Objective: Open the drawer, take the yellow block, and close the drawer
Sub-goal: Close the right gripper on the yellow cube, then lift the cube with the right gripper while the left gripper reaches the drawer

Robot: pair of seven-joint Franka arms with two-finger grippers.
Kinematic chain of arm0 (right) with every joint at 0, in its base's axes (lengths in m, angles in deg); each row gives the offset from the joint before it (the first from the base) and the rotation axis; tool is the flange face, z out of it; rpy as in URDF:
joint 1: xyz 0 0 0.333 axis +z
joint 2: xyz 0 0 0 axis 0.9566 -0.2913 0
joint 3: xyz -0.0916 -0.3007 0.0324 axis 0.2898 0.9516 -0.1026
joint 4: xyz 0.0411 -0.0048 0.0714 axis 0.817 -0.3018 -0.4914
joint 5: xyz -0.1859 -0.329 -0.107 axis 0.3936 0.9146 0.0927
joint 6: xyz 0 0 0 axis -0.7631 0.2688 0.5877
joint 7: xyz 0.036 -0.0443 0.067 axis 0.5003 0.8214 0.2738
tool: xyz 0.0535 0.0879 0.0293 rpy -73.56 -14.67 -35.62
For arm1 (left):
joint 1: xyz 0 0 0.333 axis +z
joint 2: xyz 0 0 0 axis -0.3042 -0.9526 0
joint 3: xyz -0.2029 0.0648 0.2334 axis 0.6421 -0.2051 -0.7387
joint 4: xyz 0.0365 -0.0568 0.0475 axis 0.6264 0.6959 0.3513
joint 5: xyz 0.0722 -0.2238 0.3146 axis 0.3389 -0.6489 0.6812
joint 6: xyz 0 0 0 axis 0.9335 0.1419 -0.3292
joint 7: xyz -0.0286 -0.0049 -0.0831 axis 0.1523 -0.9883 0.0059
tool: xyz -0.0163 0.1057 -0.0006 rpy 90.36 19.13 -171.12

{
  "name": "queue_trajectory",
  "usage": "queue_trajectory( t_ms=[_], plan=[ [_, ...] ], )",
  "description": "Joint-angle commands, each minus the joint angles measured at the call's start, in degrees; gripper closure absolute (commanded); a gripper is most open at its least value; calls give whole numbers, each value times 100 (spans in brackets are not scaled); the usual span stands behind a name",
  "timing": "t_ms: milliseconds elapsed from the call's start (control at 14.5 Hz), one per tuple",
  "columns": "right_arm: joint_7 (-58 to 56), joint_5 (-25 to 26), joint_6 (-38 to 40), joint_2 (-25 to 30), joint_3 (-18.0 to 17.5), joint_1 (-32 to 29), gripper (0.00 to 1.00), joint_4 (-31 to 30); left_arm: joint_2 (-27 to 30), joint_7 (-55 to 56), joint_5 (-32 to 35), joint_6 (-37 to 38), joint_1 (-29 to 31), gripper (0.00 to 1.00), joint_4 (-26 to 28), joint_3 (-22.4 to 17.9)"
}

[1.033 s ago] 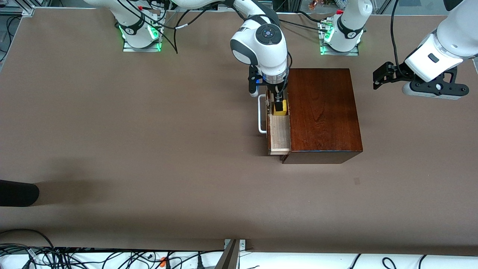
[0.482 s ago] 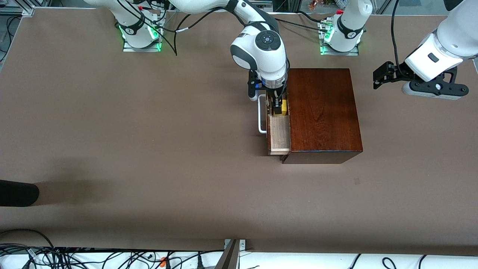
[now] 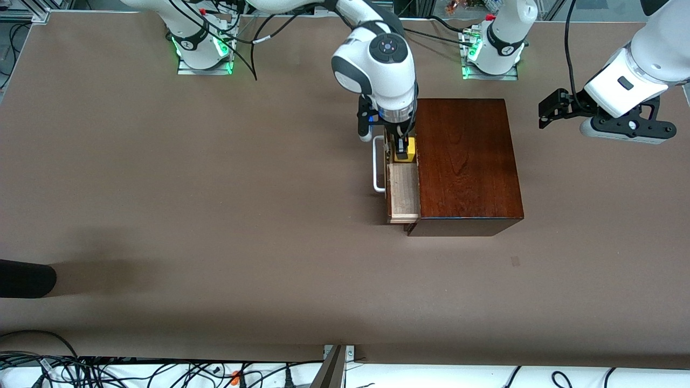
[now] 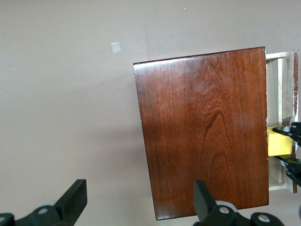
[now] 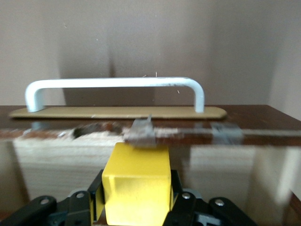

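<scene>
Clamped on the yellow block (image 5: 136,181), my right end effector (image 3: 401,151) has a black finger (image 5: 89,200) pressed to each side of the cube, and the wrist view shows that grip plainly. I am over the open drawer (image 3: 403,191), at the end of it that lies farther from the front camera. Whether the block rests on the drawer floor or is lifted off it I cannot tell.

Pale wood lines the drawer's inside, bare along the part nearer the front camera. Its dark front panel carries the white handle (image 3: 378,167), a U-shaped bar that faces the right arm's end of the counter (image 3: 215,215). Just beside the drawer, toward the left arm's end, the reddish-brown wooden box (image 3: 466,161) shows its broad flat top, and the drawer sticks out of it.

My left end effector (image 4: 136,207) waits in the air over the counter beside the box, toward the left arm's end, well apart from the block. Its fingers are spread wide with nothing between them, and its wrist view looks down on the box top and a strip of the open drawer.
</scene>
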State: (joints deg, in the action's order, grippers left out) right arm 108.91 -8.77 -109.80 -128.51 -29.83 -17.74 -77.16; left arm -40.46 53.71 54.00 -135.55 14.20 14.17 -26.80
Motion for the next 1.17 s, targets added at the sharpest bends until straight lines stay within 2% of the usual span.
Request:
queue_trajectory(
  t_ms=[0, 275, 551, 689, 895, 1102],
  plan=[
    [45, -170, 522, 492, -39, -100, 96, 22, 28, -119, -54, 114, 0, 0, -135, -13],
    [-409, -459, 1329, 1019, -39, -337, 96, 13, 1, -119, -54, 114, 0, 0, -152, -13],
    [-1919, -645, 2717, 1704, 14, -759, 96, -179, -113, -110, -150, 114, -35, 0, -274, -4],
    [-3060, -663, 2975, 2353, 197, -979, 96, -862, -113, -127, -150, 341, -166, 0, -354, 39],
    [-4713, -672, 2949, 3338, 777, -988, 96, -2163, -165, -136, -448, 492, -570, 0, -337, 110],
    [-6829, -672, 2932, 4016, 1444, -980, 96, -3131, -481, -372, -546, 501, -921, 0, -354, 242]
  ],
)
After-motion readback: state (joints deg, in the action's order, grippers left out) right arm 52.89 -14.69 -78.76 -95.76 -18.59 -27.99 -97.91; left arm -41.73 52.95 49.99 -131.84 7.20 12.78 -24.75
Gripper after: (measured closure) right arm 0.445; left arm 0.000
